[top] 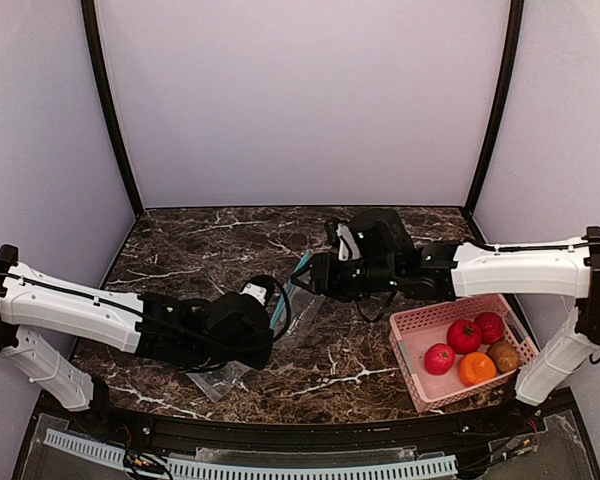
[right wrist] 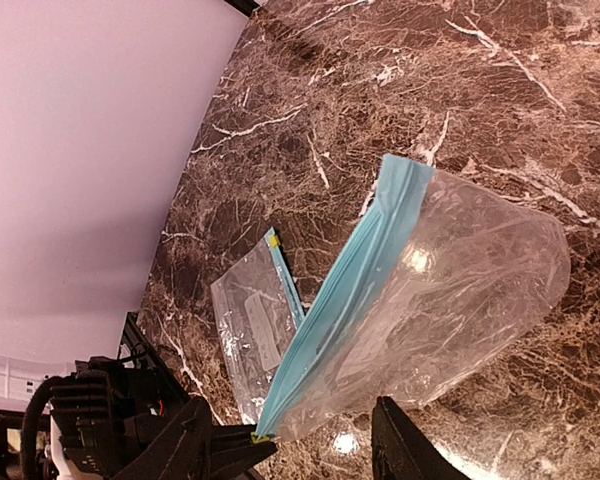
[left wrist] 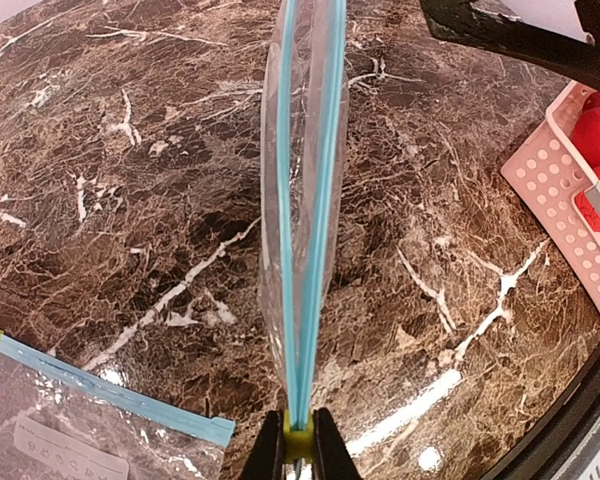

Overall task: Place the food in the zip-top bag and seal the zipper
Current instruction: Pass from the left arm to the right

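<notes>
Marble table [top: 180,250], pink basket [top: 445,309] at its right, clear zip-top bag [right wrist: 460,270] upright mid-table, 2nd bag [top: 220,380] flat, half hidden under left arm [top: 70,305], 3 red fruits [top: 465,335] and 1 orange fruit [top: 477,369] in the basket, left gripper [left wrist: 298,445] clenched on upright bag's zipper end, right gripper [top: 308,275] spread beside it.

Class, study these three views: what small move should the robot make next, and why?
Probably the right hand should pinch one lip of the zip-top bag and pull its mouth wider. The left hand pinches the zipper's end, the mouth is only a narrow slit, and the fruits lie in the pink basket.
</notes>
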Controlling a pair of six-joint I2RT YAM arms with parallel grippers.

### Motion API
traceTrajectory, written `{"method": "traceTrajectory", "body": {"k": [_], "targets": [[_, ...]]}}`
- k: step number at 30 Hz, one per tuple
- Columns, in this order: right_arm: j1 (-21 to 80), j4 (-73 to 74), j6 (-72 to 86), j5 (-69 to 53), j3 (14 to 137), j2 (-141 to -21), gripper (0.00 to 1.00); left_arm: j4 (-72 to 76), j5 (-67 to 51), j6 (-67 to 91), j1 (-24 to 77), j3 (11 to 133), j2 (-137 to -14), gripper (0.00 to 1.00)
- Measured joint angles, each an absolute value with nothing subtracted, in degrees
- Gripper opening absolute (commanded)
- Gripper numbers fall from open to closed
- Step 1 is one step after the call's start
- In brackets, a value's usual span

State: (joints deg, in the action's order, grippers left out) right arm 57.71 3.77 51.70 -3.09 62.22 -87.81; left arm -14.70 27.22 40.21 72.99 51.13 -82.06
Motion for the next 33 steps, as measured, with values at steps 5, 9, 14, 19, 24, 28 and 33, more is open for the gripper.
{"method": "traceTrajectory", "body": {"k": [5,9,14,19,24,28,33], "targets": [[57.71,3.51,51.53,-2.87,63.90,-90.59,0.46,-14.59,26.96,41.01,73.03,50.65,-82.08,0.01],[57.71,3.75,51.77,-2.31,64.38,-92.25,0.42,-14.46,26.85,41.32,73.06,50.52,-82.19,0.01],[57.71,3.97,51.75,-1.69,64.73,-93.21,0.41,-14.02,26.76,41.41,73.06,50.52,-82.61,0.01],[57.71,3.95,51.77,-1.56,65.54,-94.65,0.40,-13.78,26.59,41.41,73.06,50.52,-82.83,0.01],[57.71,3.99,51.77,-1.48,65.89,-96.12,0.34,-13.74,26.61,41.43,73.06,50.50,-82.83,0.01],[57.71,4.03,51.79,-1.43,65.89,-96.53,0.29,-13.74,26.61,41.50,73.06,50.50,-82.83,0.01],[57.71,4.05,51.70,-1.39,65.89,-96.60,0.25,-13.69,26.61,41.69,73.06,50.50,-82.83,0.01]]}}
